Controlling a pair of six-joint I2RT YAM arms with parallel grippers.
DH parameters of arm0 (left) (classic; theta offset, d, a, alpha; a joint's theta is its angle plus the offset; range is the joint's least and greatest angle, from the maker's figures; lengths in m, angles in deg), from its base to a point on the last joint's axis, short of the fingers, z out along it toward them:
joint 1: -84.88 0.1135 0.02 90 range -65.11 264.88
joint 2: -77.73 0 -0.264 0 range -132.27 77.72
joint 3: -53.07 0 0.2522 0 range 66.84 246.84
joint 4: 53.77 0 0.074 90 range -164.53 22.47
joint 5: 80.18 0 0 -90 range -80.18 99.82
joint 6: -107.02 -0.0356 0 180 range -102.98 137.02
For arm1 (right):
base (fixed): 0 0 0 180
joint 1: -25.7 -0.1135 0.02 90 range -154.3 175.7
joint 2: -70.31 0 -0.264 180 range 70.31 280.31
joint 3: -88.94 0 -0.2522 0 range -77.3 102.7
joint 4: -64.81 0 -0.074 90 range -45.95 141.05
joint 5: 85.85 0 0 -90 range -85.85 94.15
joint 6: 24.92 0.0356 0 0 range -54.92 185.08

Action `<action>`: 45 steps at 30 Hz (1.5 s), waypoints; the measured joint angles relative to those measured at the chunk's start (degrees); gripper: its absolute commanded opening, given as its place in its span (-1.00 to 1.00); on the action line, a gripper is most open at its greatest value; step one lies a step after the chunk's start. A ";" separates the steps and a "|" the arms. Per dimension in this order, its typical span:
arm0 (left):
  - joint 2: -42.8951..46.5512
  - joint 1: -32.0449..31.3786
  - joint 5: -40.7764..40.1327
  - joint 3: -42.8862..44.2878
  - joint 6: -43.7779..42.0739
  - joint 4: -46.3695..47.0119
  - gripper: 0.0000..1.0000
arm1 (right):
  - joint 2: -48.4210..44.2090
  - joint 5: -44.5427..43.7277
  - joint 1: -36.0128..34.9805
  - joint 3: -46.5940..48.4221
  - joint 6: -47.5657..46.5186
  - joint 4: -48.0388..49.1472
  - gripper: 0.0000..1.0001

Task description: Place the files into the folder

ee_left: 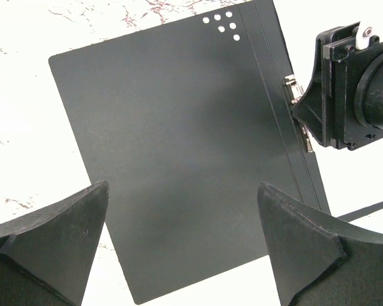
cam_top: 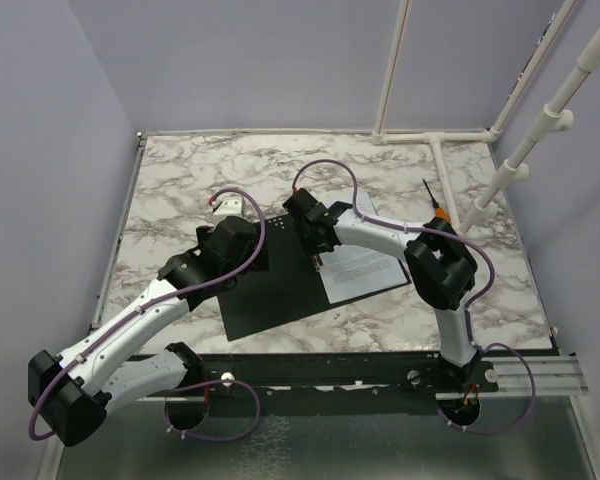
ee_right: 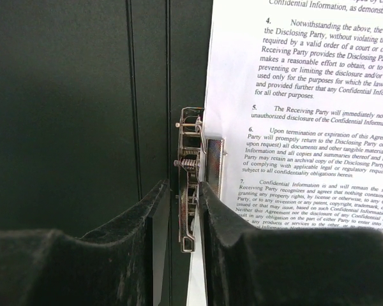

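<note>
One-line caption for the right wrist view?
Close-up: right gripper part open around the metal clip at the spine of the open folder, printed files lying alongside.

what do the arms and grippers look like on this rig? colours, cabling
Both the left arm and right arm have white link shells with black joint housings. A purple cable loops along each. The left gripper and right gripper have matte black, wedge-shaped fingers.

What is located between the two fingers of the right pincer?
The metal clip of the folder stands there, not yet pressed from both sides; the right wrist view shows it.
</note>
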 measured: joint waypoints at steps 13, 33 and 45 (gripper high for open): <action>1.01 0.00 -0.61 0.00 -1.05 -0.17 0.98 | 1.70 0.72 0.02 0.26 0.17 0.11 -0.78; 1.36 0.00 -0.63 -0.37 0.04 -0.20 0.98 | 2.01 0.02 0.09 0.92 0.20 0.02 -0.62; 1.36 0.00 -0.63 -0.55 0.26 -0.20 0.98 | 2.95 -0.33 0.09 1.86 0.17 0.00 -0.98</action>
